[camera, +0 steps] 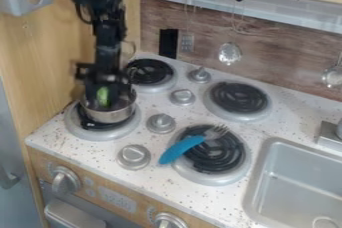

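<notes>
The gripper is down at the metal pot on the near left burner, by a green thing; whether clenched or released, I cannot tell. A blue-handled fork crosses the near right burner.

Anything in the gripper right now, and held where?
Can't tell. The gripper is at the pot, right by a green object, but neither a hold nor its place can be made out.
</notes>
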`<state>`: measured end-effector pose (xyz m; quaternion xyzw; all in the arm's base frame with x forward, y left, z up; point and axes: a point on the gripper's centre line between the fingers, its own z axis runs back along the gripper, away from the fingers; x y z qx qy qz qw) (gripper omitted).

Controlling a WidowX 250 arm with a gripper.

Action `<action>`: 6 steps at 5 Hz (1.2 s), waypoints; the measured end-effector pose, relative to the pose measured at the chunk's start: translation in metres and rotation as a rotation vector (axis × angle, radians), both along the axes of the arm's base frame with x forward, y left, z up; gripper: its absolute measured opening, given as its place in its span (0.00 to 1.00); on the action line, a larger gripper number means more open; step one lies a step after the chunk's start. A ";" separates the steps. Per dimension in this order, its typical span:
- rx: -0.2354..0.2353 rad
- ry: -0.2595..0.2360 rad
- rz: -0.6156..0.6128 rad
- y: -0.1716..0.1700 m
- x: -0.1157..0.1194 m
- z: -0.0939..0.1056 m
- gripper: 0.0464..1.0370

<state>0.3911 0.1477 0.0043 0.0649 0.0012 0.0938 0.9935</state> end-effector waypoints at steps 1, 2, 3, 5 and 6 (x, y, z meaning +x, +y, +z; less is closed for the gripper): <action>0.013 -0.102 -0.110 -0.035 0.017 0.036 0.46; -0.028 -0.106 -0.222 -0.068 0.024 0.040 0.46; -0.052 -0.083 -0.319 -0.091 0.026 0.040 0.46; -0.094 0.086 -0.421 -0.118 0.035 -0.018 0.46; -0.097 0.115 -0.430 -0.119 0.031 -0.029 0.46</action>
